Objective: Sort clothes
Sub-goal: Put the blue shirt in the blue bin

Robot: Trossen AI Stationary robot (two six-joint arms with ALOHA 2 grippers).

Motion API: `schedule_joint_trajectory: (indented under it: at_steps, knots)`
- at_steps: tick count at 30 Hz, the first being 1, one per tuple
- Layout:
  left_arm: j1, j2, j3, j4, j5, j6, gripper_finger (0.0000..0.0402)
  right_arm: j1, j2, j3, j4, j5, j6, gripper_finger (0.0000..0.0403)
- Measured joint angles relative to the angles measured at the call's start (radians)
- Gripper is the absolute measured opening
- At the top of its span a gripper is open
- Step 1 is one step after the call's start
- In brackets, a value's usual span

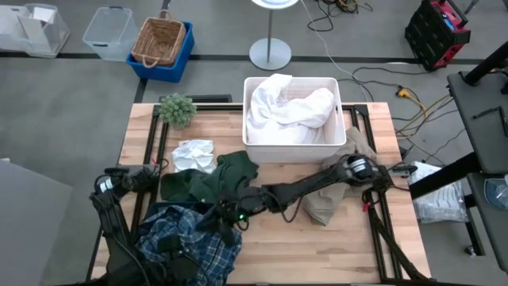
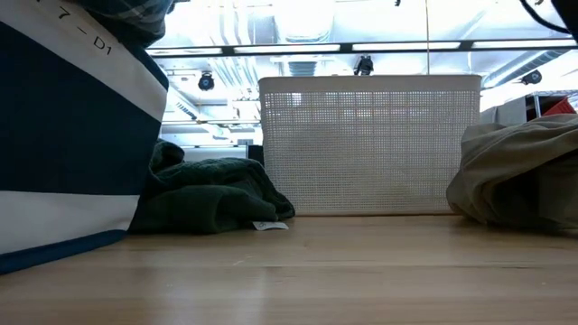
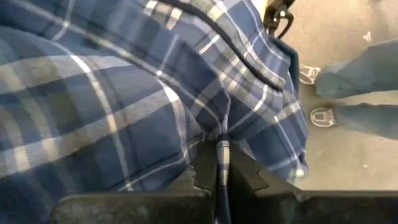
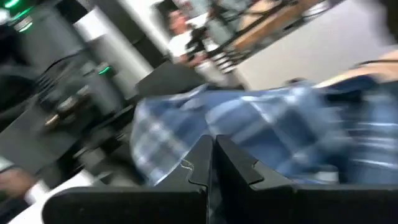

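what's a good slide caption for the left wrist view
Left gripper shut on a fold of the blue-and-white plaid shirt, with a person's shoes visible on the floor beyond.

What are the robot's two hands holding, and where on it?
Both pinch the plaid shirt: the left gripper on a fold of it, the right gripper seemingly at its edge.

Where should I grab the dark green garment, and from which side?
Pinch the raised fold of the dark green garment near the bin, coming straight down. It lies bunched and uncovered there, while its nearer edge sits under the right gripper and against the plaid shirt.
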Motion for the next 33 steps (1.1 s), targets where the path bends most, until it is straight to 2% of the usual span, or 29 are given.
schedule_joint_trajectory:
  at_steps: [3,6,13,15,21,28,30,33]
  knots:
    - [-0.013,-0.005,0.011,-0.002,0.006,-0.042,0.0000,0.009,0.087,0.116,-0.021,-0.069,0.035,0.0012]
    - [-0.030,-0.010,0.057,-0.022,0.008,-0.099,0.0000,0.016,0.190,0.246,-0.115,-0.115,0.047,0.0012]
    - [-0.083,-0.014,0.220,-0.036,0.025,-0.107,0.0000,0.024,0.397,0.542,-0.309,-0.135,0.031,0.0012]
    - [-0.095,-0.018,0.247,-0.032,0.025,-0.104,0.0000,0.024,0.412,0.528,-0.282,-0.123,0.022,0.0012]
    - [-0.116,-0.033,0.210,-0.038,0.030,-0.067,0.0000,0.024,0.434,0.534,-0.415,-0.028,-0.023,0.0012]
    - [-0.101,-0.048,0.086,-0.021,-0.043,-0.066,0.0017,0.022,0.438,0.529,-0.496,0.059,-0.056,0.0012]
    - [-0.084,-0.048,0.077,-0.020,0.004,-0.096,0.0026,0.022,0.439,0.529,-0.498,0.059,-0.048,0.0012]
    - [-0.057,-0.053,0.076,-0.023,0.141,-0.149,0.0042,0.022,0.439,0.529,-0.496,0.059,-0.043,0.0012]
